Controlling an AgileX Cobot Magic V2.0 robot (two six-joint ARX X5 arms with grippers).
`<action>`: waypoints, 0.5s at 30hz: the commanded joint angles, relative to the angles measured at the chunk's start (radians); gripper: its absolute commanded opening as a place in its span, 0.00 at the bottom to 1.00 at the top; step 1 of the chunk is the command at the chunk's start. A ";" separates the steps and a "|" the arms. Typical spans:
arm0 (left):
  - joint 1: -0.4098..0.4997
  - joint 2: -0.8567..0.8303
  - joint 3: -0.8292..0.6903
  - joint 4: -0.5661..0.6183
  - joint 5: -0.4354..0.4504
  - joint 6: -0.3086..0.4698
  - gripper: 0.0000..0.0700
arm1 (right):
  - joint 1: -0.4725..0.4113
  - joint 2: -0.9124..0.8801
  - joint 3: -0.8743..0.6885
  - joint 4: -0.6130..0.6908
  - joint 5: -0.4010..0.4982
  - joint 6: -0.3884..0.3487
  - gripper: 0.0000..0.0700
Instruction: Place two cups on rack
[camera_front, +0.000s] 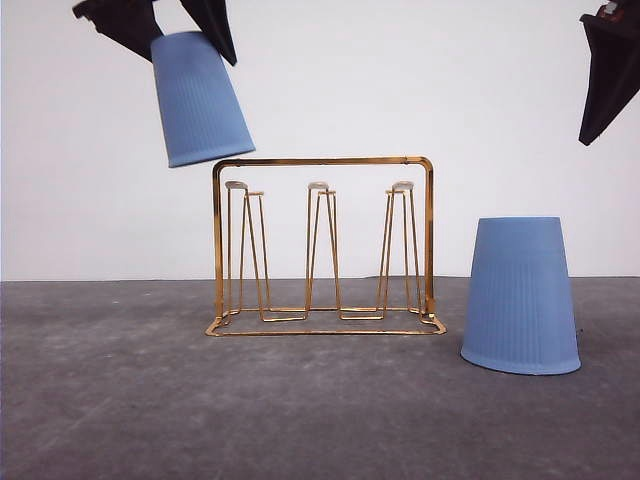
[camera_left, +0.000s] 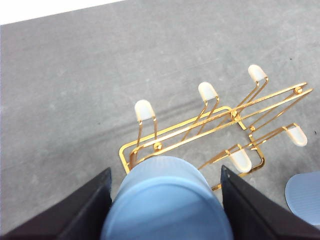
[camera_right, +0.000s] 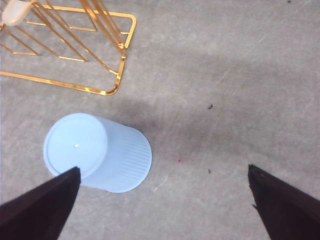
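Note:
A light blue ribbed cup (camera_front: 200, 100) hangs upside down and tilted, above and just left of the gold wire rack (camera_front: 322, 160). My left gripper (camera_front: 160, 30) is shut on its closed end. In the left wrist view that cup (camera_left: 167, 202) sits between the black fingers (camera_left: 82, 210), with the rack (camera_left: 200, 130) and its white-tipped prongs below it. The other cup (camera_front: 521, 295) stands upside down on the table, right of the rack. My right gripper (camera_front: 608, 75) hovers open high above it. In the right wrist view this cup (camera_right: 97, 152) lies under the left finger (camera_right: 40, 210).
The grey table (camera_front: 150, 400) runs back to a white wall. A corner of the rack's base (camera_right: 107, 90) lies close beside the standing cup. Open grey surface (camera_right: 225, 100) stretches to the right of that cup.

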 joint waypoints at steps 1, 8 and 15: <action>-0.008 0.041 0.026 0.021 0.005 -0.007 0.50 | 0.003 0.007 0.011 0.010 0.000 -0.005 1.00; -0.014 0.131 0.026 0.052 0.005 -0.007 0.50 | 0.003 0.007 0.011 0.010 0.000 -0.008 1.00; -0.015 0.159 0.027 0.054 0.006 -0.004 0.85 | 0.003 0.007 0.011 0.009 0.000 -0.012 1.00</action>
